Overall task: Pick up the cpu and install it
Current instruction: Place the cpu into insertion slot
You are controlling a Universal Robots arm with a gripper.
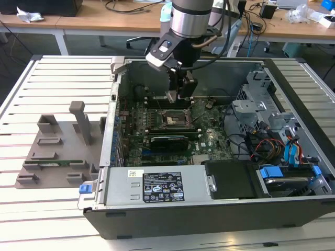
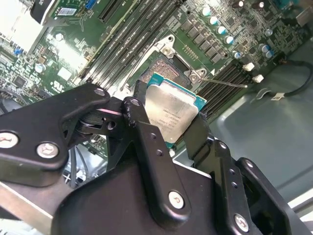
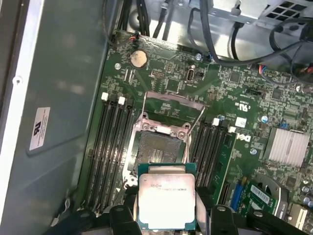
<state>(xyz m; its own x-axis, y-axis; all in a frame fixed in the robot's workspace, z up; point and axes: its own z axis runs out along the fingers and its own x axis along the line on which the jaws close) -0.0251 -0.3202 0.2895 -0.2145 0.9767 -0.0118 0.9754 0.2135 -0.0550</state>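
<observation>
Half done, I'd say: the jaws are pinching the cpu [image 3: 167,205] by its edges, held above the motherboard [image 3: 220,83]. In the exterior view the empty socket [image 1: 172,121] sits at six o'clock from them. Seating it there is not yet done.

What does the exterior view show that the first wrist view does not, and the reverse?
Exterior view: the arm above the open computer case, and a grey fixture on the exterior view's left. First wrist view: a round battery and a silver heatsink. Both: the claw shut on the cpu, near the empty socket.
</observation>
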